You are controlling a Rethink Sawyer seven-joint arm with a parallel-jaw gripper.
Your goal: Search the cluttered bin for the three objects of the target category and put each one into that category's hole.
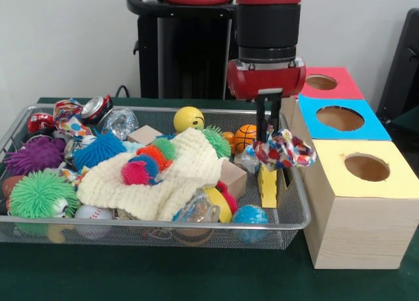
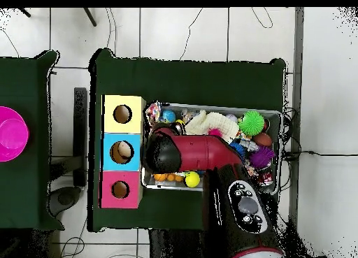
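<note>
The wire mesh bin [image 1: 196, 230] holds a heap of toys; in the overhead view it [image 2: 274, 115] lies right of the boxes. My gripper [image 1: 270, 141] hangs over the bin's right end, shut on a spotted cloth piece [image 1: 285, 150] held above the toys, just left of the yellow-topped box. That cloth also shows in the overhead view [image 2: 152, 113] beside the arm. The yellow box's hole [image 1: 366, 167] is open and dark; in the overhead view it [image 2: 122, 114] is the top one. Another spotted cloth piece [image 1: 67, 115] lies at the bin's far left.
A blue-topped box [image 1: 340, 119] and a red-topped box [image 1: 323, 82] stand behind the yellow one. A cream waffle-weave cloth [image 1: 163, 178] drapes over the bin's middle. Spiky balls, a yellow smiley ball [image 1: 188, 119] and a small basketball [image 1: 245, 136] surround it. A pink bowl [image 2: 12, 133] sits on another table.
</note>
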